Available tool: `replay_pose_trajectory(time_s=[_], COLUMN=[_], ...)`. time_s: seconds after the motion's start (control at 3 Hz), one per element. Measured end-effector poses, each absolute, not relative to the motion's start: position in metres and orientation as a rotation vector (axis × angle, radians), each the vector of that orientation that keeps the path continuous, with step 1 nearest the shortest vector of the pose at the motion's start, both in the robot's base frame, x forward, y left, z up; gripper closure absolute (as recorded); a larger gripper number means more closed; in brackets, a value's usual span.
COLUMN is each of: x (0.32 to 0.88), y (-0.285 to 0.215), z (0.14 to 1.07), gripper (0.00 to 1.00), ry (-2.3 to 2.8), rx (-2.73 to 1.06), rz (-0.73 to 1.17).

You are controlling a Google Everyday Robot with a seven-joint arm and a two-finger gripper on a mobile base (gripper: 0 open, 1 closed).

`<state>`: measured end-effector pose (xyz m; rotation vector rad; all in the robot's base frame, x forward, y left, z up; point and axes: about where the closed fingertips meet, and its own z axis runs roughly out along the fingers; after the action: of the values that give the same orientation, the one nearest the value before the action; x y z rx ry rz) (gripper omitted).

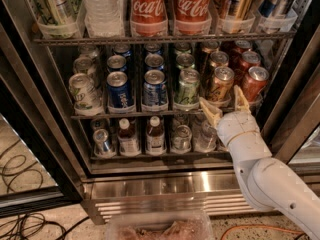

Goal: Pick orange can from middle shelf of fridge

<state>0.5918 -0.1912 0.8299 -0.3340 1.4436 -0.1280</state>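
Note:
The orange can (220,85), amber-gold with a silver lid, stands at the front of its lane on the middle shelf (165,111) of the fridge (165,189). More orange cans stand behind it. A red can (255,83) is to its right, a pale green can (187,88) to its left. My white gripper (226,102) is open just below and in front of the orange can, with one finger (211,112) at its lower left and the other at its lower right. It holds nothing.
The top rack holds Coca-Cola cans (147,9) and tall cans. The bottom rack holds small bottles (155,135) and cans. Blue cans (119,88) fill the middle-left lanes. The fridge's steel door frame (295,99) runs at the right. A clear tray (160,226) is in the foreground, and cables (20,174) lie on the floor at left.

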Motion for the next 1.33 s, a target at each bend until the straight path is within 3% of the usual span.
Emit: replay_pose_trajectory(time_s=[1.33], x=[0.617], y=[-0.201], z=[0.83], gripper=[0.42], ry=[1.434], rx=[-0.248], rz=[-0.143])
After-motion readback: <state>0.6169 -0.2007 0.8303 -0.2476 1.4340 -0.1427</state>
